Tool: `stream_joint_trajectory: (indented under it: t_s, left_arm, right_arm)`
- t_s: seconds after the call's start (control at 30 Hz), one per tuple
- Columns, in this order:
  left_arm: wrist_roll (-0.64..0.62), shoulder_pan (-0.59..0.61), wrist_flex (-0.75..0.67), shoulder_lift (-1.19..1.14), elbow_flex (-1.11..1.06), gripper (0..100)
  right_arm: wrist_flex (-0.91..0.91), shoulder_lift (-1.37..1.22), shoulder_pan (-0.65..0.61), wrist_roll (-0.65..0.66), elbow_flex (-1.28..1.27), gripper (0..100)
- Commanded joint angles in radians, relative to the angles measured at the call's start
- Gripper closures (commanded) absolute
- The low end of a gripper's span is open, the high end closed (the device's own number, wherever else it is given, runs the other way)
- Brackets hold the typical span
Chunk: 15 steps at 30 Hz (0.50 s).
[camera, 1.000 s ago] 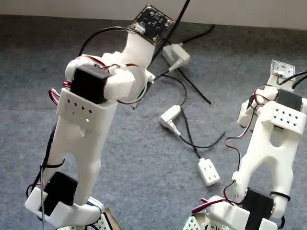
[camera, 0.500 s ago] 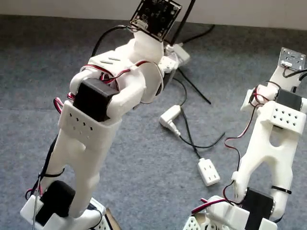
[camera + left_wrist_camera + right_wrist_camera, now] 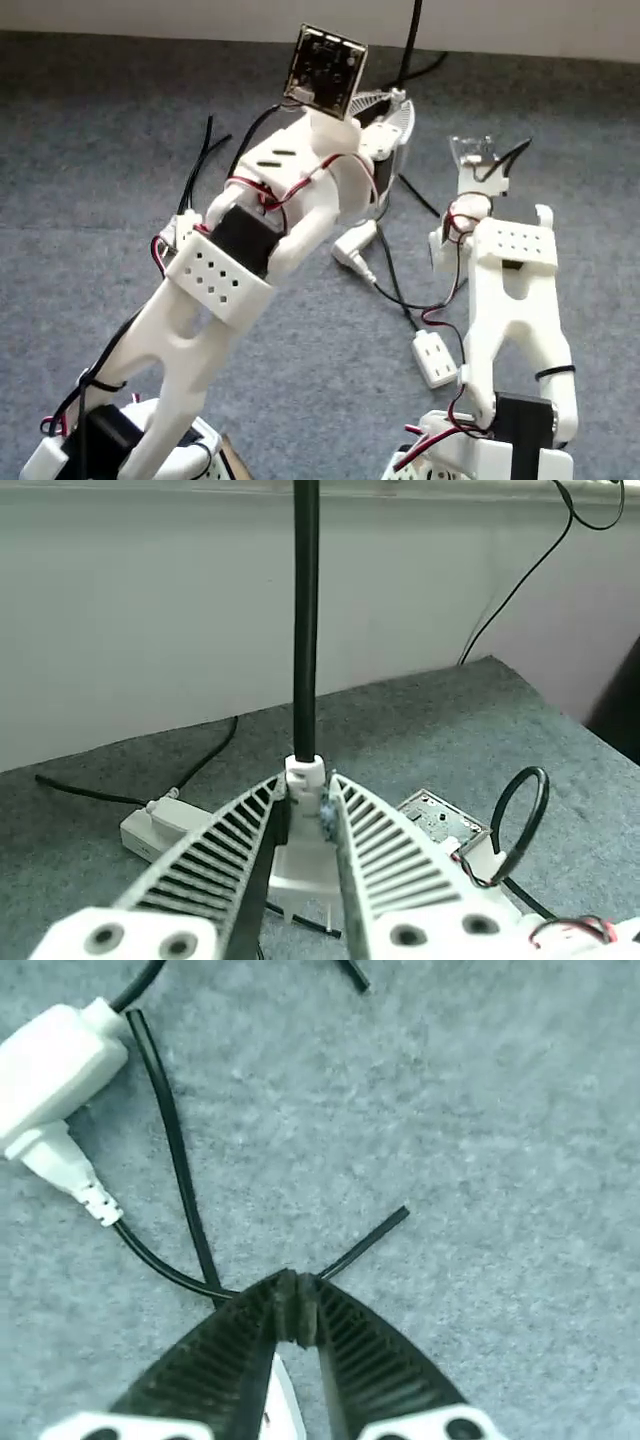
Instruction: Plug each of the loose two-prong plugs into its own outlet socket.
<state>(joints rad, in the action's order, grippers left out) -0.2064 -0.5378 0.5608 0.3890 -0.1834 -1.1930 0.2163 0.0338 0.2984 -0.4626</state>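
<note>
My left end effector (image 3: 305,792) gripped one white two-prong plug (image 3: 300,868); my right end effector (image 3: 297,1305) sat closed, empty. The other white plug (image 3: 355,243) lay loose; neither was plugged in.

High up and fixed, looking steeply down over the grey table (image 3: 90,120) from the arms' base side, far enough back to catch the foot of the wall (image 3: 150,15). On the left wrist, aimed almost level along the left tool (image 3: 305,790) toward that wall, the held plug (image 3: 300,868) very near. On the right wrist, pointed straight down past the right tool (image 3: 297,1305), close to the table. Shared with the high view: from the right wrist, the lying white plug (image 3: 55,1055) and its black cord (image 3: 170,1160) — from the left, the right arm's camera board (image 3: 440,820).
</note>
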Motion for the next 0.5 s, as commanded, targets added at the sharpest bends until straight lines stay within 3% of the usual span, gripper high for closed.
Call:
stream_joint_trajectory:
  t_s: [0.0, 0.13, 0.3, 0.47]
  left_arm:
    - [-0.008, 0.018, -0.075, 0.061, -0.073, 99]
    - [-0.044, 0.068, -0.077, 0.087, -0.182, 99]
    - [-0.264, 0.117, -0.089, 0.137, -0.312, 99]
    - [-0.259, 0.070, -0.287, 0.171, -0.406, 99]
  right_arm:
    - [0.061, 0.016, 0.022, 0.075, -0.022, 99.1]
    - [0.039, 0.033, 0.022, 0.109, -0.038, 99.1]
    - [0.116, 0.263, 0.016, -0.057, -0.168, 99.1]
    - [0.148, 0.610, -0.064, -0.192, -0.346, 99.1]
